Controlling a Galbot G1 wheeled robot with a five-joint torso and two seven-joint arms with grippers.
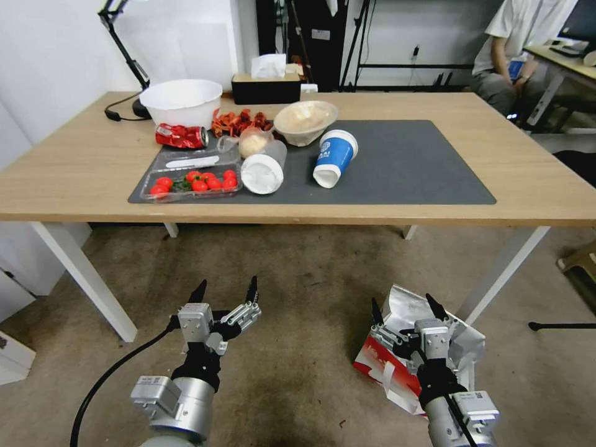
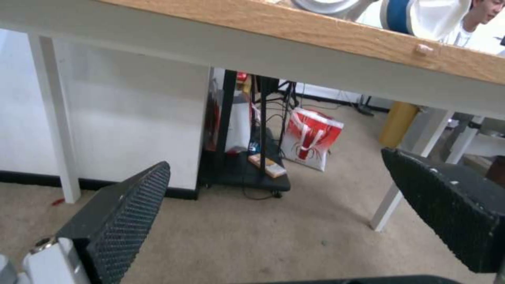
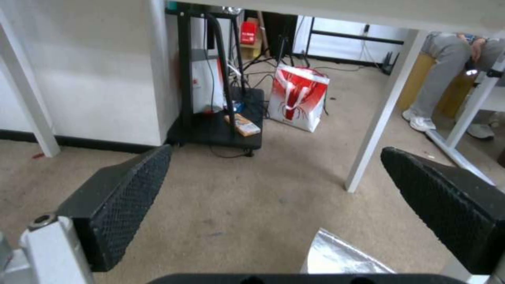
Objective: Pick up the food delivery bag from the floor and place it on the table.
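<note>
Your right gripper (image 1: 404,308) hangs wide open, empty, just above the food delivery bag (image 1: 397,363); your left gripper (image 1: 225,290), also open and empty, hovers over bare floor (image 1: 298,298).

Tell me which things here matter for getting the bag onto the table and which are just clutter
Part of the job:
food delivery bag, lying on the floor
table
right gripper, open above the bag
left gripper, open over bare floor

Just lying about:
blue cup
crushed red can
tomato tray
white bowl
tissue box
</note>
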